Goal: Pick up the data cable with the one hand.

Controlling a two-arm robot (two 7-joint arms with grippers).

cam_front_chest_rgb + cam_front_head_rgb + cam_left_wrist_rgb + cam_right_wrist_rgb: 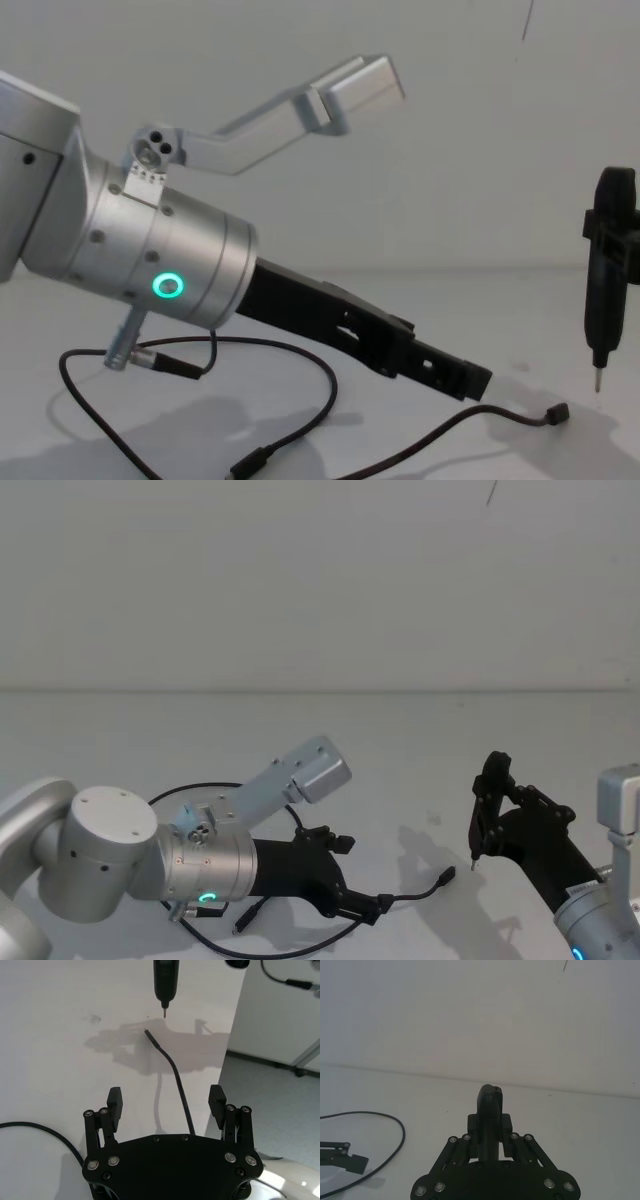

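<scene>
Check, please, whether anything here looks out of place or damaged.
Nothing looks damaged. The data cable does not lie flat: its plug end arches up off the table toward the pin-tipped tool in the shut right gripper. The open left gripper straddles it.

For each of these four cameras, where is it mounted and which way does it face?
Head view: high, looking down at the table; both arms show, left gripper over the data cable.
Chest view: lower, looking across; left gripper reaches in from the left.
Left wrist view: behind the open left gripper, looking along the cable.
Right wrist view: behind the right gripper, shut on a slim black tool, facing the wall.
Head and chest both show the cable's plug.
</scene>
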